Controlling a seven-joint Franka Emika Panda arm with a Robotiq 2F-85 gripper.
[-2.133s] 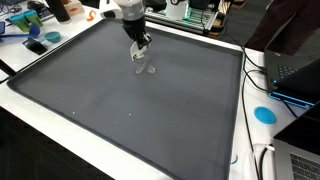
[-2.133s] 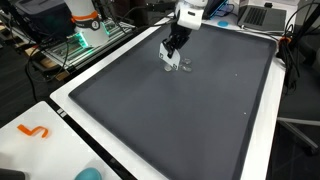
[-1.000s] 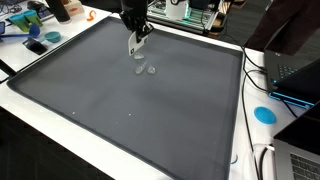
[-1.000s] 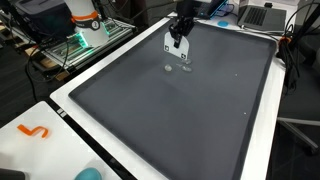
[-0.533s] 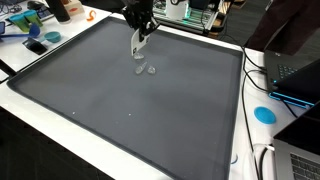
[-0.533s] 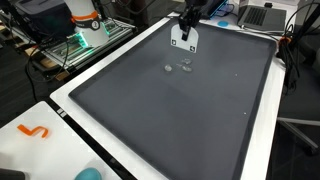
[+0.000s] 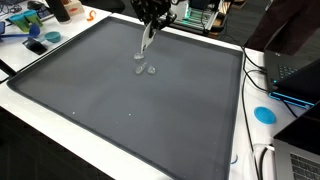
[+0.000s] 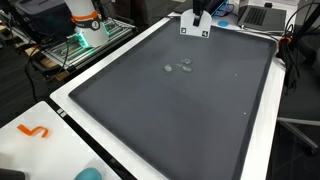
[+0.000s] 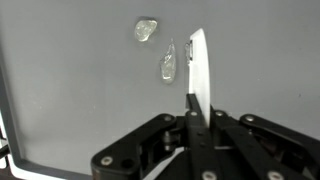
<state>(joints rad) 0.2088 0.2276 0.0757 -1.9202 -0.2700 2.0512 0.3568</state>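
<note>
Found the gripper (image 7: 152,20) up at the 12 o'clock edge of the grey mat (image 7: 120,120), well above its surface in both exterior views. Saw the fingers drawn almost fully together in the wrist view, pinching a broad, flat white plate (image 9: 199,70) by one end, with the free end pointing toward 12 o'clock in that picture. Noted the white plate (image 7: 148,38) hanging toward 6 o'clock from the gripper in an exterior view, clear of the mat and touching nothing.

Spotted three small clear bits lying on the mat. Placed one clear bit (image 9: 168,63) just at 9 o'clock of the plate as framed by the wrist camera, though down on the mat below it. Placed another clear bit (image 9: 147,29) at about 10 o'clock from there. Found all three at 6 o'clock of the gripper in an exterior view, close together but apart from each other.

Judged the grasp and lift of the plate as done: clamped, raised, off the surface. Judged the clear bits as untouched, neither held nor in contact with the plate. Could not tell the material of the bits or the plate.
</note>
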